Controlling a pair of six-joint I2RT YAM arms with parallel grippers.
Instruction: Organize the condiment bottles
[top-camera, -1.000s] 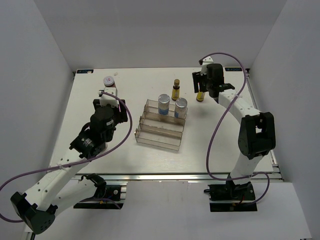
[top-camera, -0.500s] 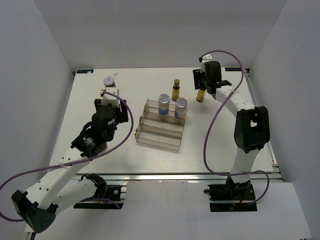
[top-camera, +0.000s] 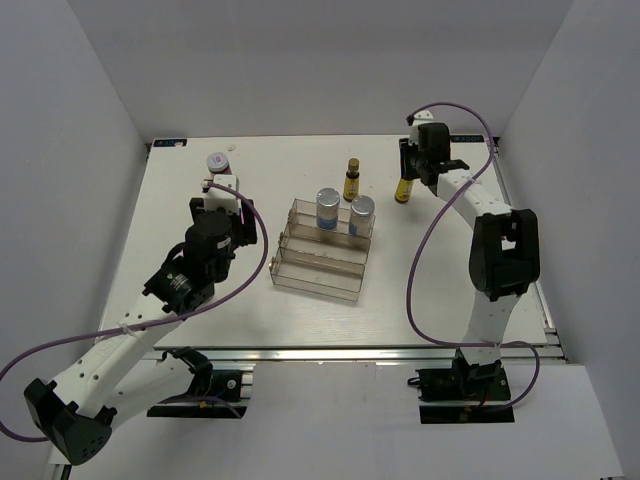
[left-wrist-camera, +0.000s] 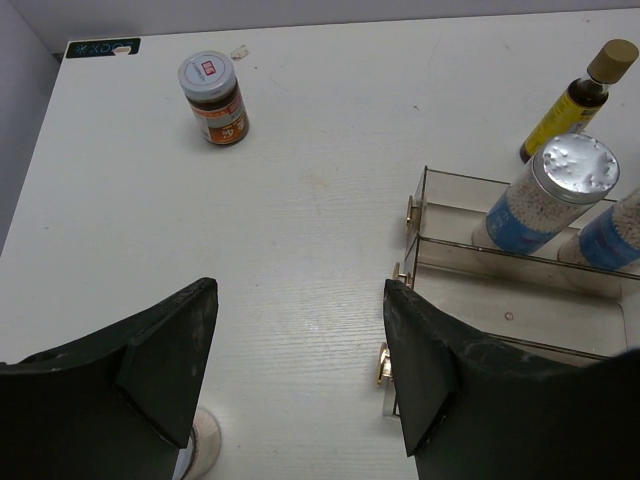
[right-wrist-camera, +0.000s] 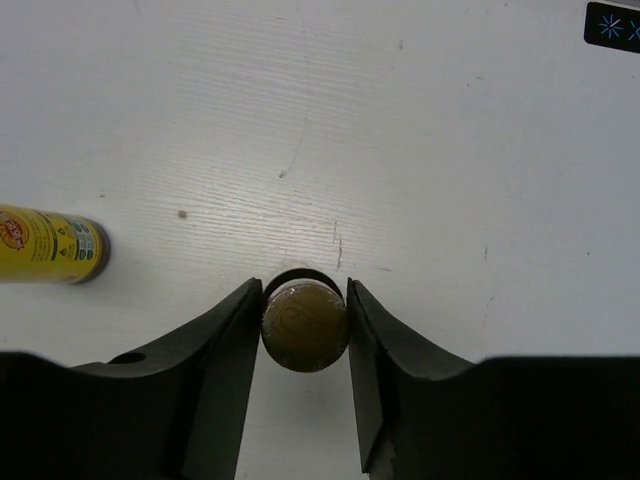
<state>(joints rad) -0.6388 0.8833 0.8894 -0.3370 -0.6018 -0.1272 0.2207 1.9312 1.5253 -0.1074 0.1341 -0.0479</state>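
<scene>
Contact: right fingers (right-wrist-camera: 225, 350) narrowed onto the gold cap of amber bottle (right-wrist-camera: 305, 325), one pad at 9 o'clock, the other at 3, both apparently touching. The bottle stands upright on the surface (right-wrist-camera: 420, 130), centred between them.

Judgement: small glass, light, stiff, breakable. The smooth cap may slip, so a lower hold at the neck looks safer.

At 9 o'clock, well apart, stands second amber bottle (right-wrist-camera: 50, 245). In the top view the rack (top-camera: 320, 250) holding white bottles (top-camera: 328, 208) lies at 8 o'clock.

The left fingers (left-wrist-camera: 160, 360) are wide and empty, with red-labelled jar (left-wrist-camera: 212, 98) at 11 o'clock.
</scene>
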